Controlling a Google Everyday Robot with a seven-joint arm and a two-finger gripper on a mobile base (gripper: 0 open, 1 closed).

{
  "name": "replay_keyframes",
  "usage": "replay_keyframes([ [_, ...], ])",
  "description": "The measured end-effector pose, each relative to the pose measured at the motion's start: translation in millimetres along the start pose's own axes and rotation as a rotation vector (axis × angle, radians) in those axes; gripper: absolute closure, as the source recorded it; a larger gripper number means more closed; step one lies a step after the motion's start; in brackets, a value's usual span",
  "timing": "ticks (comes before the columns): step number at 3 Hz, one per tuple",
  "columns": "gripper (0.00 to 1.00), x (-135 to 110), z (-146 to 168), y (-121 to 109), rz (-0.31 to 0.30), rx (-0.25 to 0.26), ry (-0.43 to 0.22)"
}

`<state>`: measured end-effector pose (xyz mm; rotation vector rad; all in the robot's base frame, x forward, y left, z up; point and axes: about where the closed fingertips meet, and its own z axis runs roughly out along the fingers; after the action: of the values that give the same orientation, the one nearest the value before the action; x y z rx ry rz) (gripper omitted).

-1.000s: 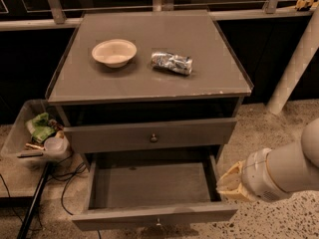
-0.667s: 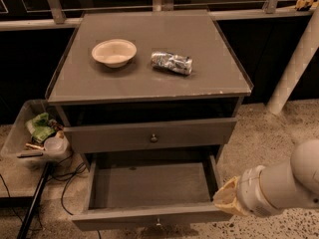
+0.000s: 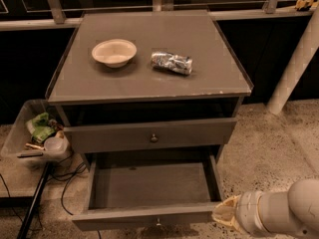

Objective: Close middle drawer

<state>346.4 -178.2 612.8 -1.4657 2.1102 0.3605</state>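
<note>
Your gripper (image 3: 224, 216) sits low at bottom right, at the end of the pale arm, w/ its cream tip pointing left. It's closed. Just left of it is the middle drawer (image 3: 149, 185), pulled far out of the cabinet. The drawer's front right corner is right beside the tip, but touching or apart can't be judged. Its small dark knob (image 3: 158, 222) is further left, at the centre of the front. Up and left of the gripper, the top drawer (image 3: 109, 139) sits much further in. Well above, on the cabinet top (image 3: 209, 83), are a pale bowl (image 3: 114, 52) and a crushed silver can (image 3: 172, 62), apart from each other. Far left is a clear plastic bin (image 3: 20, 128) w/ scraps in it. Up and right stands a white pole (image 3: 295, 66).
</note>
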Motion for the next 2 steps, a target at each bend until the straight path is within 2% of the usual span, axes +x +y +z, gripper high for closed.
replay_keyframes([
  [1,1.00,10.8,13.0,-27.3,-0.160,0.017,-0.050],
  [2,1.00,10.7,13.0,-27.3,-0.160,0.017,-0.050],
])
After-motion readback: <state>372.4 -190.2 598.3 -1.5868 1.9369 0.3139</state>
